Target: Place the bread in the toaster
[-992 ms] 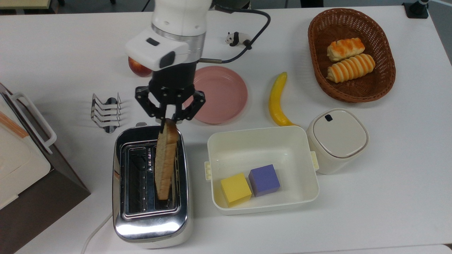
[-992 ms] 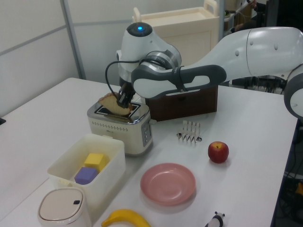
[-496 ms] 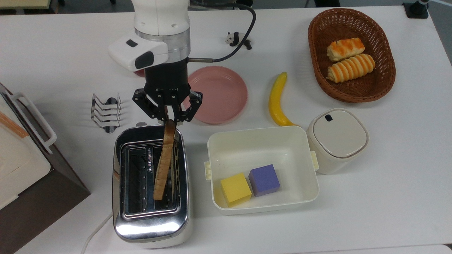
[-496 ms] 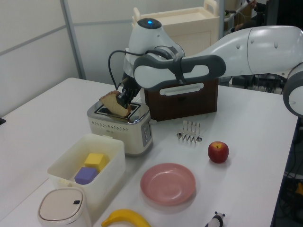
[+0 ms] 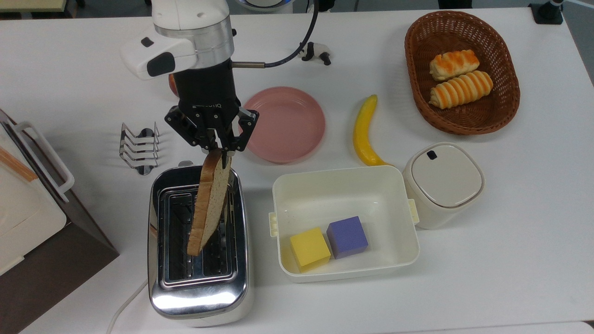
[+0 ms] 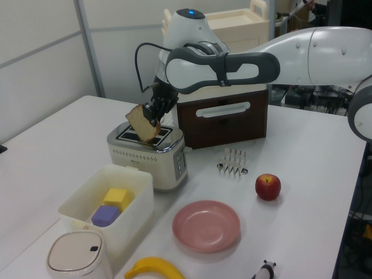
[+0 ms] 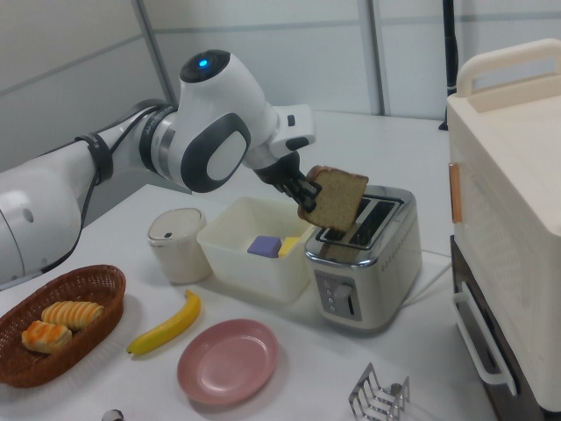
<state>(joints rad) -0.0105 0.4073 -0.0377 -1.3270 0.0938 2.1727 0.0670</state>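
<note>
My gripper [image 5: 218, 150] pinches bread [image 5: 209, 202] by its 12 o'clock edge, tilted over toaster [image 5: 198, 287]; I should square it upright, then lower slowly.

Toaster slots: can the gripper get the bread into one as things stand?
Probably yes. The gripper holds the bread tilted above the toaster, whose slots look open with nothing over them; the slice needs straightening first.
</note>
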